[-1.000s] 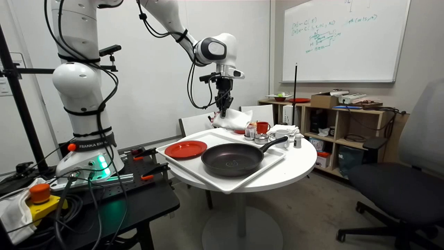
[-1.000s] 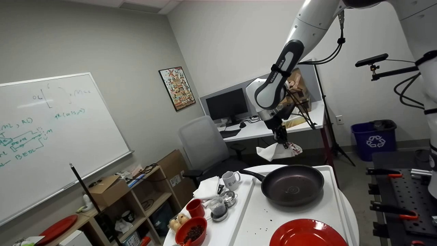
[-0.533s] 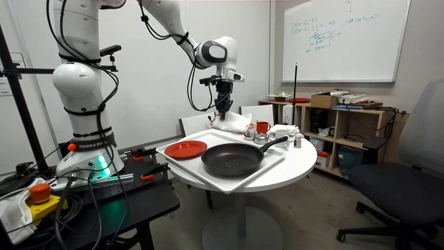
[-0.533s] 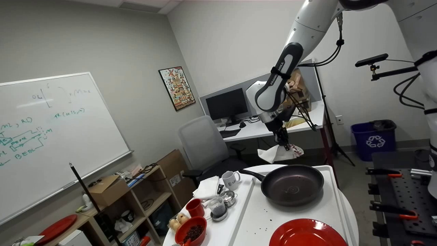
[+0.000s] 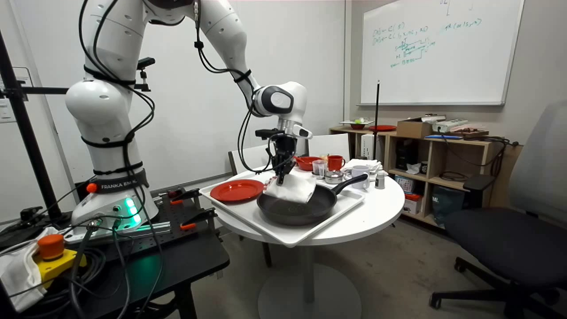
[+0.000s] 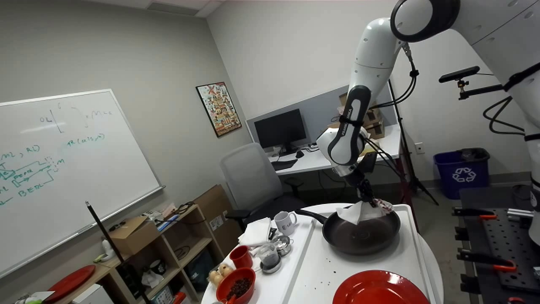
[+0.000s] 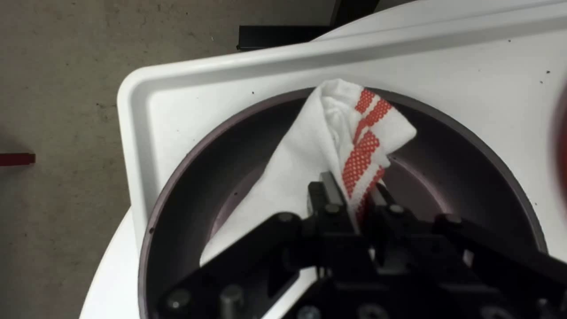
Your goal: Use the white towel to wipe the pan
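Pan (image 5: 297, 212): on the white tray (image 6: 312, 266), filling one end beside a corner, handle (image 6: 310, 215) reaching out past the tray's edge.
Gripper (image 7: 355, 195): clenched on the white towel (image 7: 301, 164), red stripes running in between its fingertips.
Towel: draped over the pan's inside (whether it touches the base, I cannot tell).
Red plate (image 5: 237, 190): toward the tray's opposite end, just apart from the pan.

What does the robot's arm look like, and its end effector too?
The arm is mostly white and rounded, with black cables tied on by black straps. A dark band low down reads FRANKA, above green lights. The end effector is mostly black, with two screw-dotted fingers and grey pads.
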